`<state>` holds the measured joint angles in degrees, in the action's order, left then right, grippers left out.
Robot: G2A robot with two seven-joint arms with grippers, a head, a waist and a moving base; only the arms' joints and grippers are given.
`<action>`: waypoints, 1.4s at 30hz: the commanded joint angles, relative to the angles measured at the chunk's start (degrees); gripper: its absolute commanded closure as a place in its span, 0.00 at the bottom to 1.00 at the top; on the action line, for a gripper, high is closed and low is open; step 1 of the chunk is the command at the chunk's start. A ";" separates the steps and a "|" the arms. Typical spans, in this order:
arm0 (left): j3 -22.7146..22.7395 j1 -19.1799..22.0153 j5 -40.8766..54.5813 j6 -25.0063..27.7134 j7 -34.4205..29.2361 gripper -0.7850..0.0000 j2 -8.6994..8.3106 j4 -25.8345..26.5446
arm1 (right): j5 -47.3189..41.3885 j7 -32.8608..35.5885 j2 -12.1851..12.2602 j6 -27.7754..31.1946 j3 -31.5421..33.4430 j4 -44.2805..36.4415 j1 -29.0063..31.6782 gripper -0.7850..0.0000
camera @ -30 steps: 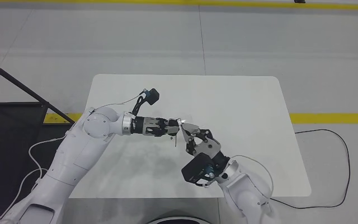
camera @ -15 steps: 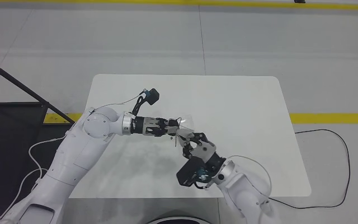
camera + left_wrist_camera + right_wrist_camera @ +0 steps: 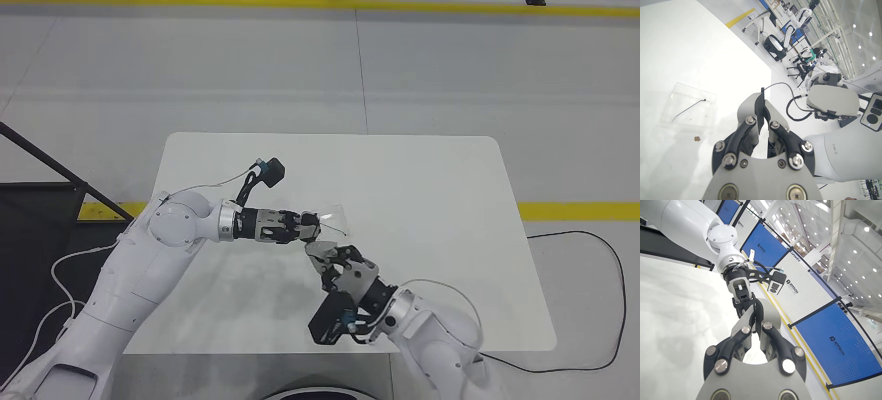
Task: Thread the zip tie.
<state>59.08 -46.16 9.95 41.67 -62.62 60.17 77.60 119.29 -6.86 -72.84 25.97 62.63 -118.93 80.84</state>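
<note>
Just left of centre in the top view, we see the two arms meet over the white table [image 3: 430,180]. The left gripper [image 3: 310,230], coming in from the left of the frame, has its jaws clamped on the black zip tie [image 3: 780,83] close under the square head, which pokes out past the fingertips. From there the thin tail arcs through the air to the right gripper [image 3: 320,250], which rises from the lower edge of the frame and sits just below the left one. Its jaws are pressed together where the tail ends. The tie hangs off the table, slung between both grippers. Just up and right of them we find a clear plastic sleeve [image 3: 702,117] lying flat on the table. It carries a second tie [image 3: 689,107], and a small brown scrap [image 3: 697,138] lies beside it.
</note>
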 commanded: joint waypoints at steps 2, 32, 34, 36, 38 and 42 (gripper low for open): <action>0.00 0.00 0.00 0.00 0.00 1.00 0.00 0.00 | 0.38 0.34 0.10 0.37 -0.23 0.08 -0.14 1.00; 0.49 -2.01 -3.00 -0.91 2.64 1.00 -0.36 2.83 | -2.48 1.56 -0.03 -12.18 -0.44 -0.14 0.87 1.00; 0.58 -2.17 -3.24 -0.81 2.67 1.00 -0.45 3.12 | -2.42 1.77 -0.09 -13.56 -0.39 -0.18 1.00 1.00; 0.62 -2.32 -3.38 -0.54 2.65 1.00 -0.54 3.33 | -2.15 2.02 -0.15 -14.68 -0.56 -0.21 1.15 1.00; 0.63 -2.42 -3.47 -0.38 2.66 1.00 -0.60 3.52 | -1.96 2.15 -0.21 -15.79 -0.66 -0.18 1.24 1.00; 0.65 -2.58 -3.74 0.40 2.68 1.00 -0.74 3.82 | -1.46 2.69 -0.36 -17.89 -1.02 0.03 1.27 1.00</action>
<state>59.73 -48.69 6.34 41.86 -59.93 59.47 81.37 117.73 -4.26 -73.16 8.66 61.74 -118.94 82.10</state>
